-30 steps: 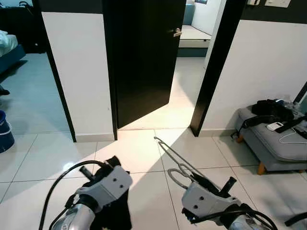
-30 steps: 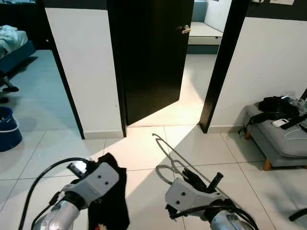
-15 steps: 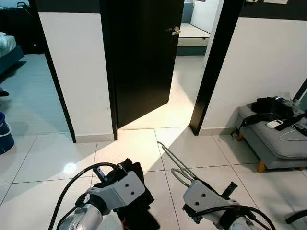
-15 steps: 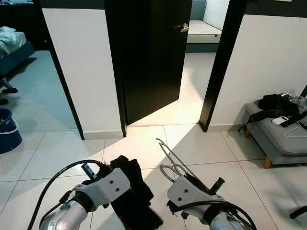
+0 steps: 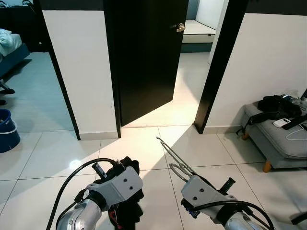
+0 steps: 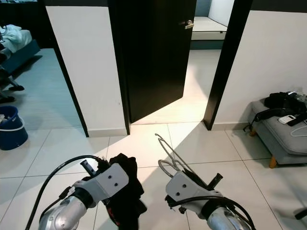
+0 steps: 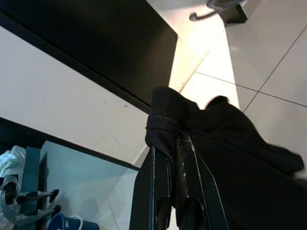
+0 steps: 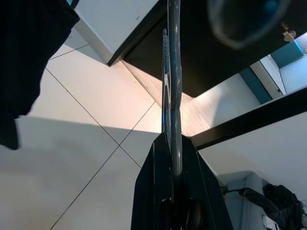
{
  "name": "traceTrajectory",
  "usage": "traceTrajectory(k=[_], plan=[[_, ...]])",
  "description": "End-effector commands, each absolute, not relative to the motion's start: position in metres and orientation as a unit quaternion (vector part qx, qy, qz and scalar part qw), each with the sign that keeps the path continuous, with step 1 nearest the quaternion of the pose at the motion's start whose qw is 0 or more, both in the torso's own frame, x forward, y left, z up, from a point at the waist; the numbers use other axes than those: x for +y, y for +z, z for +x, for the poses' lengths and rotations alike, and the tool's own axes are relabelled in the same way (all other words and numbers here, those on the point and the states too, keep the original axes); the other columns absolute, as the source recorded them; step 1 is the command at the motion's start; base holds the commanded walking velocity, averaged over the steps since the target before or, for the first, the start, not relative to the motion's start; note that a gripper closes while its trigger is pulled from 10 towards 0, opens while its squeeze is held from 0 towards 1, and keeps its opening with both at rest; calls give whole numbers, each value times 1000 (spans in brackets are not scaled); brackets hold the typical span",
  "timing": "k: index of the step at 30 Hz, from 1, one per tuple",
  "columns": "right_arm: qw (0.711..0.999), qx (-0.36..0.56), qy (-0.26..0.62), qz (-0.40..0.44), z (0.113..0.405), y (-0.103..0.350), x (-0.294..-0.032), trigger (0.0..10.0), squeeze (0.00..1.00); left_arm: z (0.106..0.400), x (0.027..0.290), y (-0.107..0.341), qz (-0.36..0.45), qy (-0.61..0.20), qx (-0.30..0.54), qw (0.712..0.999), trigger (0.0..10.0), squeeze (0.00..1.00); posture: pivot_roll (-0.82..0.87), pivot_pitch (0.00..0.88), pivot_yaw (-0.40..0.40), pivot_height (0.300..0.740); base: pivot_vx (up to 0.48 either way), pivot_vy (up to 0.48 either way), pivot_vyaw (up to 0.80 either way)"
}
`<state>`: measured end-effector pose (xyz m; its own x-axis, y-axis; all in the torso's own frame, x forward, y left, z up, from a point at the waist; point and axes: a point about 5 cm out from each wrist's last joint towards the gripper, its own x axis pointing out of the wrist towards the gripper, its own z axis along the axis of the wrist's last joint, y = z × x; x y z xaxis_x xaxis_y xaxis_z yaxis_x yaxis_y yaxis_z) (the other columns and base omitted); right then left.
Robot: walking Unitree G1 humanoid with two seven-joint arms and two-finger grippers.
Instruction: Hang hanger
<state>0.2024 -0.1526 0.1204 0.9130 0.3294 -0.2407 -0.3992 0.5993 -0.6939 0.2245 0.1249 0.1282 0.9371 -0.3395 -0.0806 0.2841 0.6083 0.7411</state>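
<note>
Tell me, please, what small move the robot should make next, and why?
Probably bring the two arms together: the right gripper is shut on the wire hanger, the left gripper is shut on the black garment, and they are apart.

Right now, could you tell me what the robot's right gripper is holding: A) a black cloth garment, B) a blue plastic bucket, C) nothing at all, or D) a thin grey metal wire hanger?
D: the right gripper has its jaws shut on the thin grey metal wire hanger, which sticks out ahead of it over the tiled floor, while the black cloth garment is in the left gripper.
</note>
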Motion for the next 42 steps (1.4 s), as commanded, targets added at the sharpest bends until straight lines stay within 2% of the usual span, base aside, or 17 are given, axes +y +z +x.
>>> traceTrajectory(k=[1, 9, 19, 31, 42], plan=[[892, 46, 204, -401, 204, 120, -152, 10000, 0, 226, 128, 127, 410, -174, -33, 895, 10000, 0, 26, 18, -19, 740, 0, 0, 0], [892, 45, 204, -401, 205, 120, -150, 10000, 0, 227, 131, 128, 409, -173, -32, 895, 10000, 0, 58, 16, -25, 740, 0, 0, 0], [893, 45, 201, -399, 206, 120, -147, 10000, 0, 228, 134, 128, 409, -175, -31, 895, 10000, 0, 37, 4, 6, 740, 0, 0, 0], [892, 54, 197, -403, 215, 114, -153, 10000, 0, 235, 129, 121, 401, -179, -31, 898, 10000, 0, 54, 0, -37, 740, 0, 0, 0], [894, 55, 193, -400, 219, 109, -152, 10000, 0, 241, 127, 116, 401, -186, -29, 897, 10000, 0, 13, 0, -14, 740, 0, 0, 0]])
